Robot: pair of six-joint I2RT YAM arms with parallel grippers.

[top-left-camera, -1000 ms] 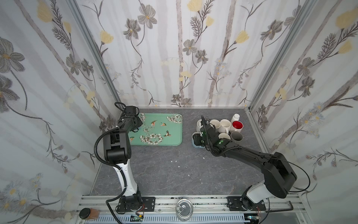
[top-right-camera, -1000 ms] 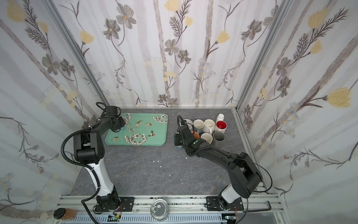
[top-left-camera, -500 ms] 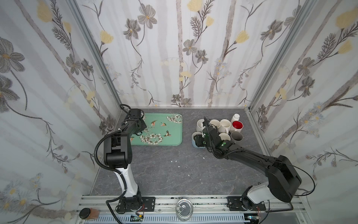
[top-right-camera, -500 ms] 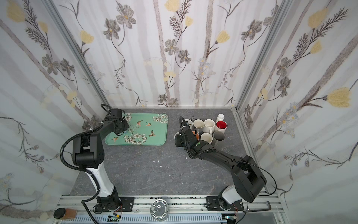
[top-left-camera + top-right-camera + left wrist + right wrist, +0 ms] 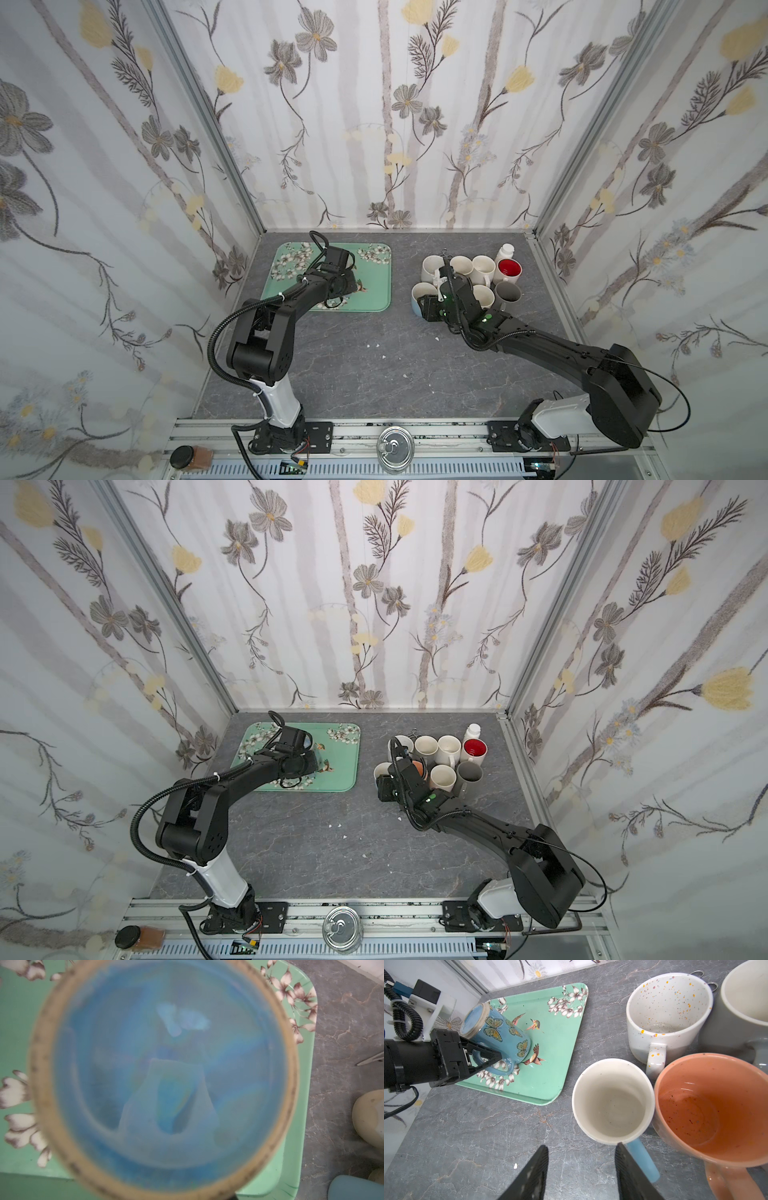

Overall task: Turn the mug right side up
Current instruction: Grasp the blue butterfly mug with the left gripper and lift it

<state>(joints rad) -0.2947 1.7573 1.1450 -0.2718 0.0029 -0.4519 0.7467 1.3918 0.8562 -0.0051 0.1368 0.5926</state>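
Butterfly mug (image 5: 500, 1032), glossy blue ceramic with a rough tan foot ring (image 5: 291, 1076), tilts base-up over the mint floral tray (image 5: 550, 1059), its looped handle (image 5: 508, 1067) pinched by the left gripper (image 5: 497, 1056). Right gripper (image 5: 581, 1146) holds its ribbed black fingers (image 5: 533, 1172) apart, empty.

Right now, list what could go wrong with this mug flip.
1. The left end effector pinches the blue butterfly mug only by its handle, and the mug is tilted base-up. It may swing or slip in that pinch.
2. Its rim appears to rest on the green tray, so turning could scrape or shove the tray.
3. The open right end effector sits beside the cream mug, at its blue handle. A move might knock it into the orange mug.
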